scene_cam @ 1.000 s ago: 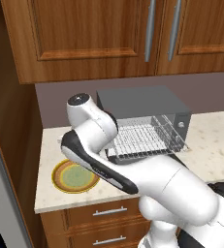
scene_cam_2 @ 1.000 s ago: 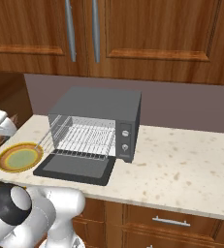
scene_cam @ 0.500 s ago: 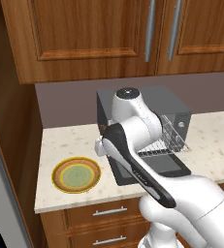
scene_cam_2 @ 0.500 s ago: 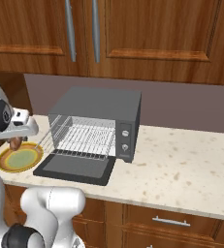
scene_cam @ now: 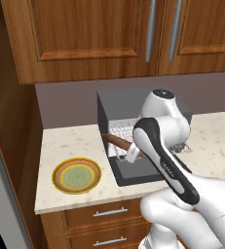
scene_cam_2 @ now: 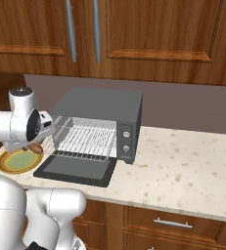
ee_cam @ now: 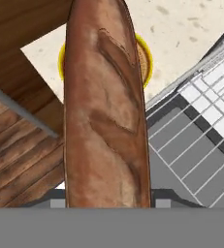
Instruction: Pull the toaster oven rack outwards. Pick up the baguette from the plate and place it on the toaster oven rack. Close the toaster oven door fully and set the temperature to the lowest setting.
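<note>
Baguette (ee_cam: 106,106) lies lengthwise along the pincer's (scene_cam: 133,154) view, over the rack (ee_cam: 200,121).

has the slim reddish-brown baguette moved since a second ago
Yes. The slim reddish-brown baguette has left the round orange-rimmed plate and now hangs over the left edge of the silvery wire rack, toward the dark grey toaster oven.

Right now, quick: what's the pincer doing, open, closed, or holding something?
Pincer: closed on the baguette, carried above the left edge of the pulled-out toaster oven rack.
</note>
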